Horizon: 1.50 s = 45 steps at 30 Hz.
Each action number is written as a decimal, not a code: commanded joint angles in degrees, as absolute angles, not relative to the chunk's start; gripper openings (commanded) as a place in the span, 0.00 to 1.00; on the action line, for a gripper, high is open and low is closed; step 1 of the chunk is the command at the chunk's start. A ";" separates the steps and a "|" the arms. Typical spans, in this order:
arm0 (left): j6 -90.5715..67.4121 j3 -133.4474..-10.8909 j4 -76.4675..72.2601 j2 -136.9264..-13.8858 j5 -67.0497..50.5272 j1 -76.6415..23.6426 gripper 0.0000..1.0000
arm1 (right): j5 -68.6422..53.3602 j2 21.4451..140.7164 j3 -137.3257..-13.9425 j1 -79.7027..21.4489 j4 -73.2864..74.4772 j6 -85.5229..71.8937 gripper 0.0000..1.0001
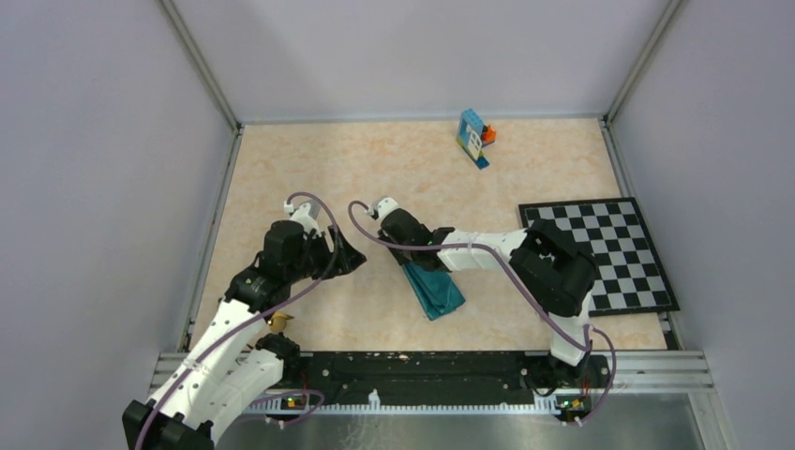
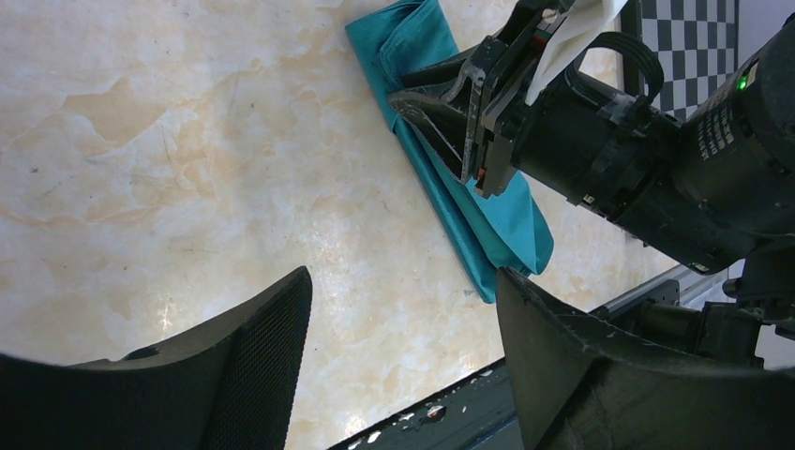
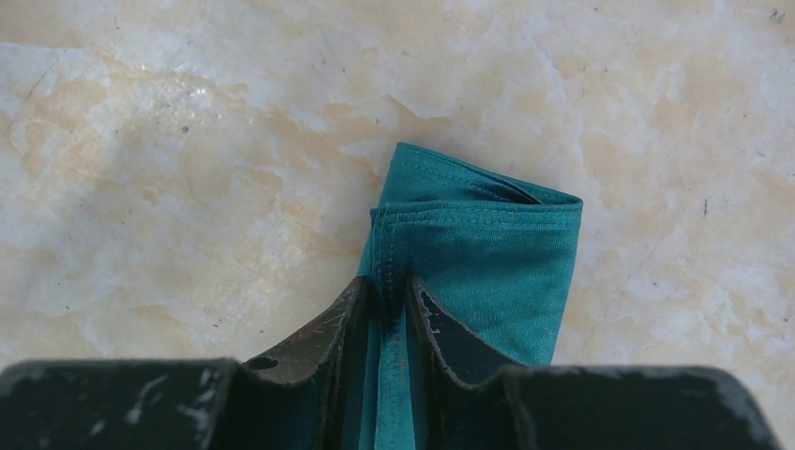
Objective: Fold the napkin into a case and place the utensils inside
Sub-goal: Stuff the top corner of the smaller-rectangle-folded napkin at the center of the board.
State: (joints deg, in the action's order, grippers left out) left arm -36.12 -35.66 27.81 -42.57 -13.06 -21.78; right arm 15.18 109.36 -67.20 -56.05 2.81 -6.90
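Kid 1: Napkin [image 1: 436,291], where is it?

Kid 2: Mid table [image 1: 375,169], near the front. It's teal and folded into a long thin strip. It lies slanted, w/ one short end by the front edge.

Kid 1: Who's got it?

Kid 2: Right gripper [image 3: 386,285]. Its 2 fingers are almost closed and they pinch a thin fold of cloth. That's on the far end of the strip, along one long side. The far end shows stitched hems stacked on top of each other.

Kid 1: And the other one?

Kid 2: Left gripper [image 2: 401,281] is wide open w/ nothing in it. It sits just left of the napkin and it doesn't touch the cloth. Its fingers point at the strip.

Kid 1: Any spoons etc.?

Kid 2: Just 1 gold bit [image 1: 278,322] low down by the left arm, near the front edge. It's too small and half hidden, so I can't tell what it is. It's well apart from the napkin.

Kid 1: What else?

Kid 2: B&W checker mat [image 1: 609,244] lies flat on the right side. Blue and orange blocks [image 1: 475,136] stand at the back.
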 commanded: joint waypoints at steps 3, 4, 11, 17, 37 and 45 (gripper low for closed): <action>-36.91 -34.89 24.64 -43.01 -14.48 -21.58 0.76 | 12.04 106.10 -66.97 -54.82 0.44 -8.58 0.27; -36.88 -34.88 24.62 -43.13 -14.44 -21.58 0.76 | 11.82 106.15 -66.95 -54.64 0.44 -8.69 0.28; -36.97 -34.93 24.49 -43.33 -14.77 -21.57 0.76 | 12.32 106.75 -66.83 -54.14 0.44 -8.30 0.25; -36.82 -35.33 24.37 -43.46 -14.86 -21.58 0.76 | 12.71 107.54 -67.04 -54.14 0.44 -8.11 0.19; -37.02 -29.69 9.59 -55.74 -24.69 -21.77 0.81 | 4.49 102.42 -64.50 -48.96 0.53 -17.98 0.00; -35.18 -32.14 1.53 -67.40 -26.04 -21.83 0.81 | 2.64 101.35 -63.39 -47.77 0.79 -21.09 0.00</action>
State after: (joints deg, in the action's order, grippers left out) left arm -36.38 -30.13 9.50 -63.29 -23.81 -21.78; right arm 4.27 104.64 -64.10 -47.97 2.11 -18.57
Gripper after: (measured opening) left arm 0.815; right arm 0.007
